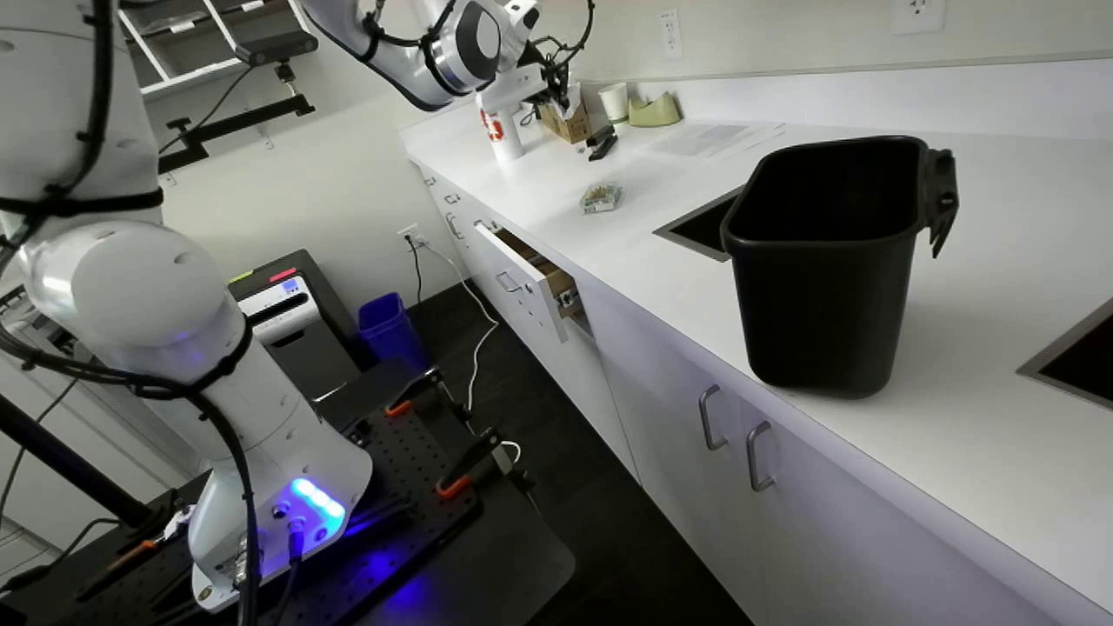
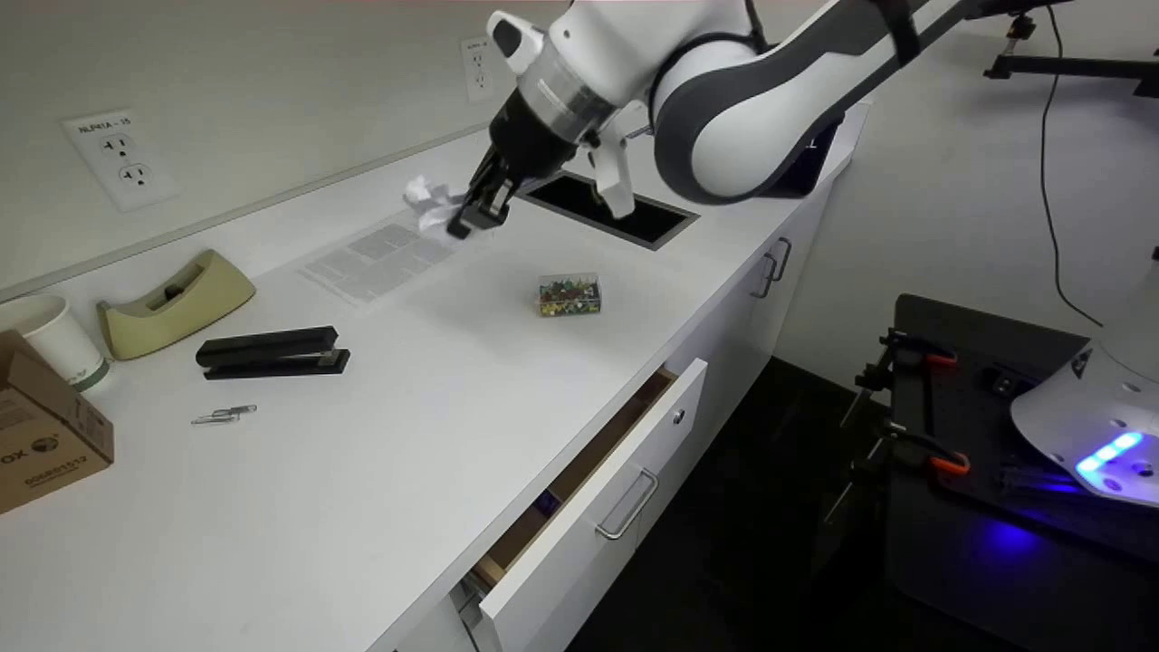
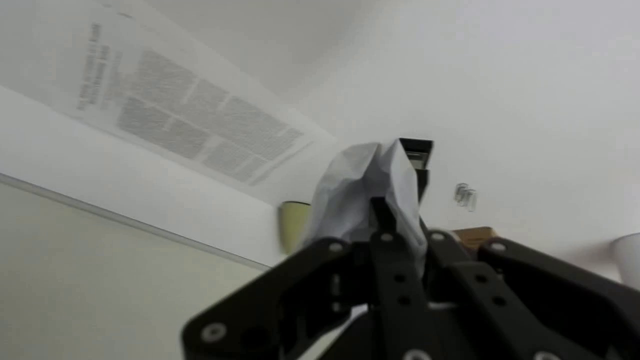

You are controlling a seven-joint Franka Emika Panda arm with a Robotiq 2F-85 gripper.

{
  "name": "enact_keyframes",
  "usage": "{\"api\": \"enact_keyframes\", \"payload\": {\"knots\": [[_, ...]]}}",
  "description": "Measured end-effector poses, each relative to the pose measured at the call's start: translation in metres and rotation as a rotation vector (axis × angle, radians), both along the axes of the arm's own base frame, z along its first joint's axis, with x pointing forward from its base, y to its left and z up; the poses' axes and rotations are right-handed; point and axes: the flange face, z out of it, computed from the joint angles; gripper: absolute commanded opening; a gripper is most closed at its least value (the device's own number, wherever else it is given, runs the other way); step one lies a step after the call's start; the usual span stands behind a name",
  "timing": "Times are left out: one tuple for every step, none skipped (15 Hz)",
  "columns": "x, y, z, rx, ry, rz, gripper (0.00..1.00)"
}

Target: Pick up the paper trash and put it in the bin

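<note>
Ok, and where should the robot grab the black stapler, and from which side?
Probably around the middle of the stapler, coming down from above and squeezing its two long sides. It rests on its base, long and narrow, so the short way across looks easiest to pinch, and nothing covers its top. The gripper would need to let go of the crumpled paper first.

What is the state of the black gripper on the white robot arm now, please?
Black gripper: closed, holding the crumpled white piece of paper.
</note>
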Motion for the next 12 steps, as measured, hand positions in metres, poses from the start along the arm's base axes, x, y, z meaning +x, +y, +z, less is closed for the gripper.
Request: {"api": "enact_keyframes", "payload": {"knots": [[-0.008,-0.022,0.011,-0.012,-0.010,-0.054,0.01],[-0.016,-0.045,0.021,-0.023,-0.020,-0.108,0.01],[-0.024,-0.068,0.030,-0.034,-0.027,-0.161,0.01],[-0.031,-0.091,0.038,-0.048,-0.032,-0.214,0.01],[-0.039,-0.114,0.047,-0.064,-0.034,-0.274,0.01],[-0.046,-0.134,0.056,-0.084,-0.032,-0.333,0.05],[-0.053,-0.150,0.063,-0.110,-0.026,-0.394,0.05],[-0.060,-0.158,0.071,-0.121,-0.024,-0.437,0.05],[-0.066,-0.162,0.077,-0.121,-0.024,-0.455,0.05],[-0.070,-0.163,0.080,-0.119,-0.022,-0.458,0.05],[-0.072,-0.163,0.081,-0.116,-0.020,-0.457,0.02],[-0.072,-0.161,0.080,-0.116,-0.018,-0.454,0.02]]}}
